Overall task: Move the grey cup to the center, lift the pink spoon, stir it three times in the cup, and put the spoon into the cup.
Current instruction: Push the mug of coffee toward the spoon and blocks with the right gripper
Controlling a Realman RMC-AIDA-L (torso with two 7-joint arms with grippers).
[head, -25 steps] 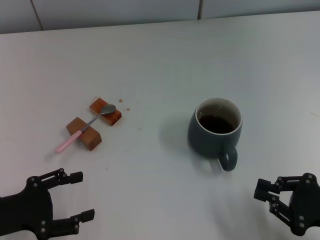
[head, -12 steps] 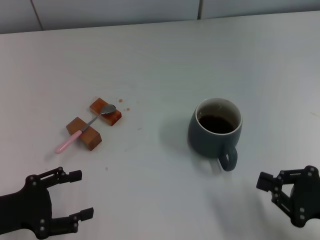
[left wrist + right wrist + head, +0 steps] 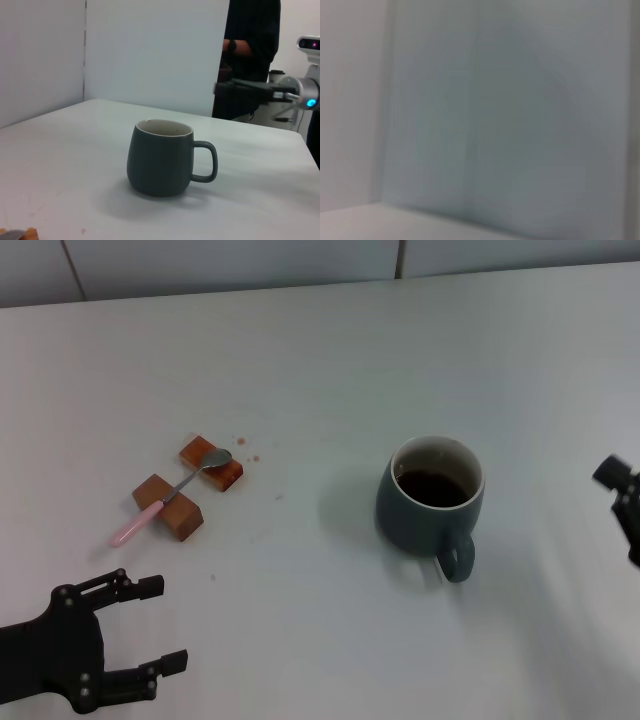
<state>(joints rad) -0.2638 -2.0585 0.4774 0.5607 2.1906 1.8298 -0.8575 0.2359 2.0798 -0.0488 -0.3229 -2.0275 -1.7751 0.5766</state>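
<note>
grey cup (image 3: 161, 157) upright on the table (image 3: 260, 200), right claw (image 3: 250, 91) beyond.

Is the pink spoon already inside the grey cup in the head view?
No, the pink spoon lies across two wooden blocks, apart from the grey cup.

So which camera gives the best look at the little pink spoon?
The head view: the spoon lies whole there, bridging two wooden blocks, its bowl on the farther one. The left wrist view catches only a blurred sliver of something at its edge, perhaps a block, and part of the spoon's bowl. The right wrist view shows only blurred wall.
</note>
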